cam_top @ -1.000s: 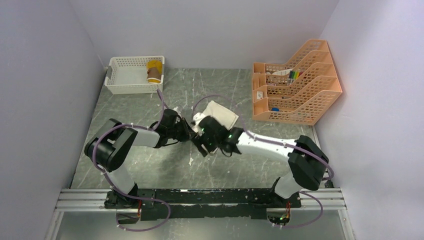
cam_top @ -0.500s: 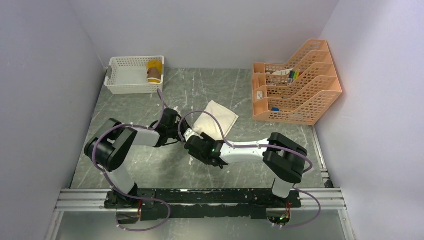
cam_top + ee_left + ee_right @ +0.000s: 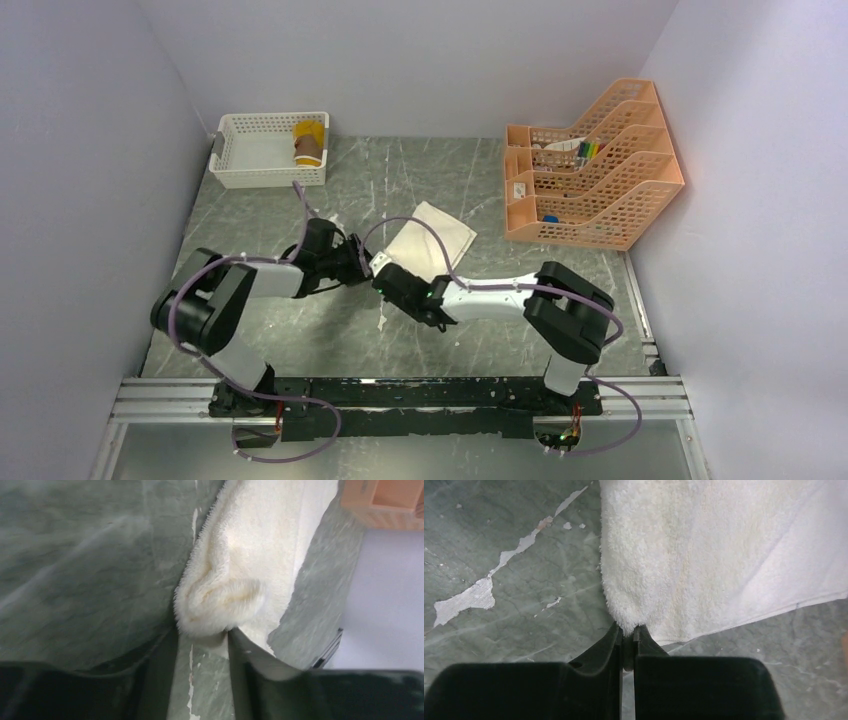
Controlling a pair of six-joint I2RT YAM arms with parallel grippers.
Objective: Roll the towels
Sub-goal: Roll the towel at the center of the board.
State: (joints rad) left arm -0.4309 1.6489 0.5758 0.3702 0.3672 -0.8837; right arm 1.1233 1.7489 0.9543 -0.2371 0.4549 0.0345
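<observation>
Chipped grey-green marbled tabletop (image 3: 330, 340) between pale walls (image 3: 400, 60). The right gripper (image 3: 626, 629) is clamped on the cream towel (image 3: 704, 555) at its corner. The left gripper (image 3: 202, 632) stands half-open at the towel's fold.

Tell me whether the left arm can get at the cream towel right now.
Probably yes: the left gripper, jaws open, sits at a bunched end of the cream towel, with nothing between. The right gripper pinches a corner close beside it, so room is tight.

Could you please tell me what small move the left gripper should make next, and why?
Probably open the left gripper further and back it off the bunched end of the cream towel. Its jaws stand apart with that end at their mouth, while the right gripper is shut on a corner of the same towel.
</observation>
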